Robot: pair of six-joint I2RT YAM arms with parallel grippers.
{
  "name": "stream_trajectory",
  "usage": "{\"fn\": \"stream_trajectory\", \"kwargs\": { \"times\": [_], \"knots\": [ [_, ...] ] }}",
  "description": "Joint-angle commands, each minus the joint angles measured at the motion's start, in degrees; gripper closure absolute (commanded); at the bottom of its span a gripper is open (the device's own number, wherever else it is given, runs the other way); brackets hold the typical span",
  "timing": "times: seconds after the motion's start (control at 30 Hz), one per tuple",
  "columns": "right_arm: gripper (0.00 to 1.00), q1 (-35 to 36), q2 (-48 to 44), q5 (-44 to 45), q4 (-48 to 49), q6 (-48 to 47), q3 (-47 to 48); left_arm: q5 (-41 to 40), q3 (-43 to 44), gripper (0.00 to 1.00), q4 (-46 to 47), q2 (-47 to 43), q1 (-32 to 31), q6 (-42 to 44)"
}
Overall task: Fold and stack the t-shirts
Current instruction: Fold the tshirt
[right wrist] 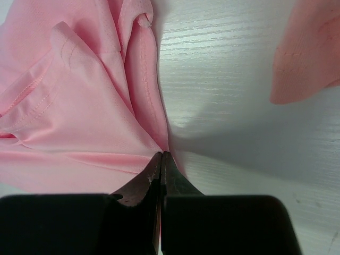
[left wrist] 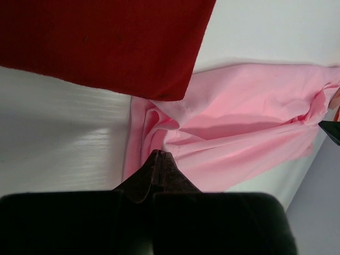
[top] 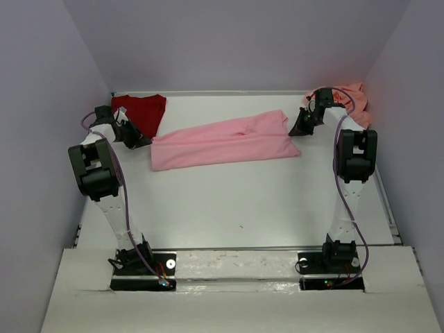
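A light pink t-shirt point(top: 225, 139) lies in a long band across the middle of the table, folded lengthwise. My left gripper point(top: 141, 142) is shut on its left end, where the cloth point(left wrist: 249, 117) gathers into the fingertips point(left wrist: 159, 154). At the band's right end my right gripper point(top: 300, 130) is also shut on it, and folds of the shirt point(right wrist: 74, 106) run into its tips point(right wrist: 161, 155). A dark red t-shirt point(top: 142, 111) lies flat at the back left, its corner point(left wrist: 101, 42) overlapping the pink cloth. In the back right corner a salmon-pink t-shirt point(top: 354, 97) sits bunched, its edge point(right wrist: 311, 53) a little beyond my right gripper.
Grey walls close in the white table point(top: 229, 201) at the left, back and right. Both arm bases stand on the near edge, with purple cables along the arms. A dark tip of the right gripper point(left wrist: 330, 130) shows at the right edge of the left wrist view.
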Motion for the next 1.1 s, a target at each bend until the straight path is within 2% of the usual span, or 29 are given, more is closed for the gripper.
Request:
{"fn": "stream_trajectory", "kwargs": {
  "times": [0.0,0.2,0.27,0.3,0.37,0.4,0.47,0.7,0.93,1.0,1.07],
  "knots": [
    [1.0,-0.4,-1.5,1.0,1.8,-0.4,-0.1,-1.0,1.6,0.98,1.2,1.4,0.4,0.9],
    [1.0,-0.4,-1.6,0.9,1.8,-0.4,0.1,-1.1,0.6,0.91,1.9,2.4,0.4,1.0],
    [1.0,-0.4,-1.5,0.9,1.8,-0.3,0.2,-1.3,0.5,0.81,1.8,2.5,0.4,1.1],
    [0.91,-0.4,-1.5,0.9,1.7,-0.3,0.4,-1.5,0.4,0.61,1.7,2.3,0.3,1.3],
    [0.63,-0.4,-1.7,0.6,1.8,-0.3,0.4,-2.0,0.0,0.38,1.6,1.6,0.3,1.6],
    [0.48,-0.4,-1.8,0.4,1.8,-0.4,0.4,-2.7,-0.2,0.23,1.6,1.1,0.4,1.7],
    [0.41,-0.4,-1.8,0.0,1.8,-0.6,0.6,-3.0,-0.7,0.12,1.9,-0.8,0.3,2.0],
    [0.4,-0.4,-2.3,-0.1,1.7,-1.1,2.4,-1.0,-0.2,0.12,6.7,-7.3,0.4,-1.3],
    [0.4,-0.4,-5.1,0.3,0.6,-1.4,3.2,6.0,3.7,0.18,6.9,-6.7,-0.1,-2.1],
    [0.41,-0.4,-6.5,-0.2,0.4,-1.2,2.3,8.8,4.1,0.26,6.4,-5.9,-0.8,-1.7],
    [0.41,-0.4,-9.1,-0.7,0.2,-0.9,0.9,9.6,5.3,0.29,3.9,-4.0,-2.2,-0.9]
  ]
}}
